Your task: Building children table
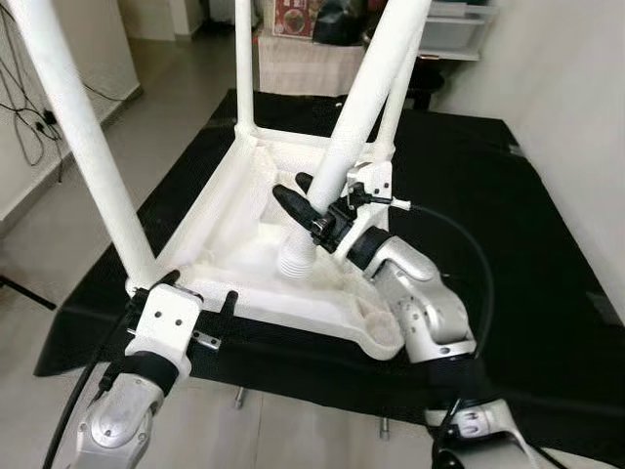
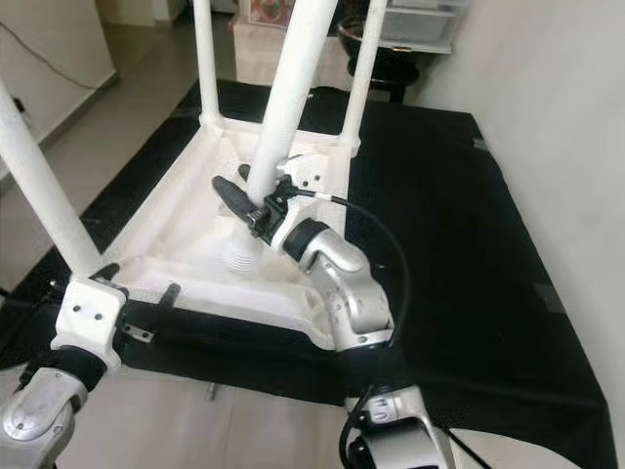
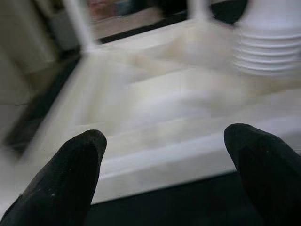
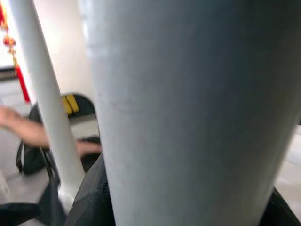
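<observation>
The white tabletop [image 1: 244, 244] lay upside down on a black mat [image 1: 508, 244] on a raised table, its near edge close to the mat's front edge and a broad stretch of bare mat open on my right. Three legs [image 1: 73, 127] stood upright from its corners, long axes vertical. My right gripper [image 1: 317, 210] was clamped around the loose fourth leg [image 1: 366, 88], which leaned, its ribbed threaded end [image 1: 298, 256] down on the tabletop's underside and its top tilted away to the right. My left gripper [image 3: 164, 165] hovered at the near rim beside the near-left leg, fingers [image 3: 70, 174] spread wide, holding nothing. I could read no writing anywhere. Pale walls closed in on both sides.
</observation>
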Controlling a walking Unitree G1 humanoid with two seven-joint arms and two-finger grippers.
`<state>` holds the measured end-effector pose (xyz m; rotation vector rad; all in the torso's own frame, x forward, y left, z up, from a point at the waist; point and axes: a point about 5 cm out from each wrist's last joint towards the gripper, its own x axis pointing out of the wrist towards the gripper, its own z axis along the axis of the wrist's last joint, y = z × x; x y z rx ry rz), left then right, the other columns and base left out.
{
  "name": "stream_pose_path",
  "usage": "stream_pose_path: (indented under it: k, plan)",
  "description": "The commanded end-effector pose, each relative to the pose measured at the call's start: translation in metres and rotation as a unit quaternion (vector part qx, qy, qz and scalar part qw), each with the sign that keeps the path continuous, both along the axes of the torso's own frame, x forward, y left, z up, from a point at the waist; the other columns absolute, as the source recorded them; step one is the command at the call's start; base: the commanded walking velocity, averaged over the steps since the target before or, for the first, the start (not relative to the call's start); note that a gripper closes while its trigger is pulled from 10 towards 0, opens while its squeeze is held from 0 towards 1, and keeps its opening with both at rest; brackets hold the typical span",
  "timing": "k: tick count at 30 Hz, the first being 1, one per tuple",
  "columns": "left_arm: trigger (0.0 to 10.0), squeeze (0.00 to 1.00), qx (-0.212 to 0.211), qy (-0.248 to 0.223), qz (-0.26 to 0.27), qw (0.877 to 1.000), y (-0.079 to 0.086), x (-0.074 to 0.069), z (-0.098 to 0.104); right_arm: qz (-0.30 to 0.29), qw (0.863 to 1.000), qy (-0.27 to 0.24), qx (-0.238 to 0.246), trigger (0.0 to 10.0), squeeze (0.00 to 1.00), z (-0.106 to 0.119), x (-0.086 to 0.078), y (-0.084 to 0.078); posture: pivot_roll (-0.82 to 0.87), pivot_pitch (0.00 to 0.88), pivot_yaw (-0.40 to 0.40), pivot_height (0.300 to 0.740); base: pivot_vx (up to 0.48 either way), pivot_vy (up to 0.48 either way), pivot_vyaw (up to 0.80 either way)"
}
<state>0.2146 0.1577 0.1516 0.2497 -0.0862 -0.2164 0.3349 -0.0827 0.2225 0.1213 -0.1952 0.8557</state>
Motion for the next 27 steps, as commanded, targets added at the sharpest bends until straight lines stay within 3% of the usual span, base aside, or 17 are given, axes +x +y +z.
stream_pose_path:
  k: [1,5,10,13,18,26,27]
  plan:
    - [10.0,0.00,0.000,0.007,-0.015,1.000,-0.001,-0.003,0.000,0.025,1.000,-0.012,0.004,10.0,0.00,0.006,-0.001,0.002,0.00,0.064,-0.074,0.740,0.000,-0.480,0.00]
    - [10.0,0.00,-0.002,0.008,-0.024,1.000,-0.002,-0.005,0.000,0.061,0.998,-0.018,-0.014,10.0,0.00,0.006,-0.003,0.000,0.00,0.071,-0.074,0.740,0.000,-0.423,0.00]
    - [10.0,0.00,-0.009,0.016,-0.012,1.000,0.001,-0.007,-0.003,0.102,0.994,-0.018,-0.045,10.0,0.00,-0.002,-0.010,0.005,0.00,0.081,-0.071,0.740,0.000,0.000,0.00]
    - [10.0,0.00,-0.003,0.035,-0.001,0.999,0.004,-0.010,-0.007,0.113,0.992,-0.014,-0.054,10.0,0.00,-0.008,-0.013,0.009,0.01,0.086,-0.070,0.740,0.000,0.480,0.00]
    - [10.0,0.00,0.003,0.041,0.016,0.999,0.010,-0.016,-0.009,0.108,0.993,-0.002,-0.053,10.0,0.00,-0.013,-0.012,0.012,0.01,0.100,-0.066,0.740,0.000,0.480,0.00]
    - [10.0,0.00,0.019,0.025,0.033,0.999,0.014,-0.016,-0.006,0.080,0.996,0.010,-0.034,10.0,0.00,-0.013,-0.007,0.014,0.01,0.105,-0.063,0.740,0.000,0.000,0.00]
    - [10.0,0.00,0.039,0.020,0.043,0.998,0.016,-0.015,-0.005,0.068,0.997,0.015,-0.024,10.0,0.00,-0.013,-0.005,0.015,0.02,0.105,-0.059,0.740,0.000,0.000,0.00]
